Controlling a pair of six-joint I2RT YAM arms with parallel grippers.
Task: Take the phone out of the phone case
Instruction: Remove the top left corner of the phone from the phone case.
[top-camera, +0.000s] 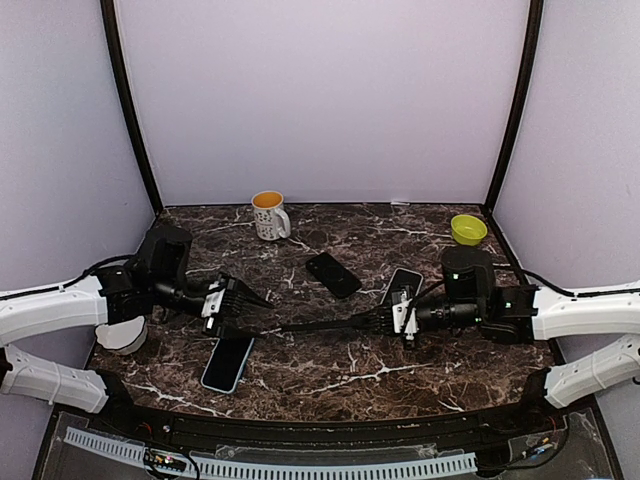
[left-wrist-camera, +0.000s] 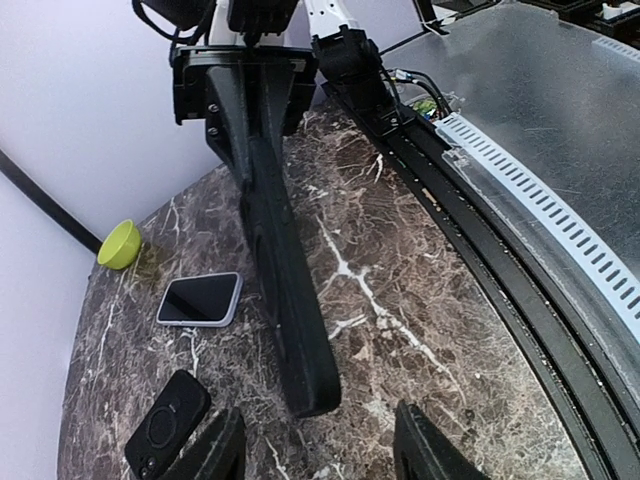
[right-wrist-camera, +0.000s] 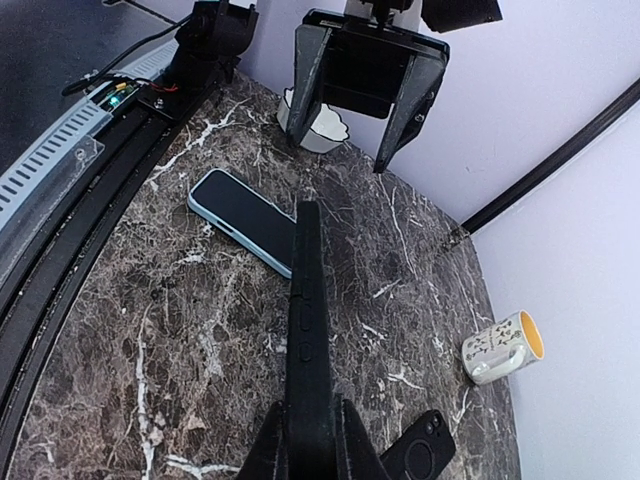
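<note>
The right claw (right-wrist-camera: 306, 440) is pinching one end of a black phone case (right-wrist-camera: 305, 300), holding it edge-on and level above the table (top-camera: 330, 385). Whether a phone sits inside it cannot be told. The case's free end reaches just ahead of the left claw (left-wrist-camera: 320, 448), whose fingers are half open and clear of it. On the table lie a blue-edged phone (top-camera: 228, 362), a second black case (top-camera: 333, 274) and a pale phone (top-camera: 402, 285).
</note>
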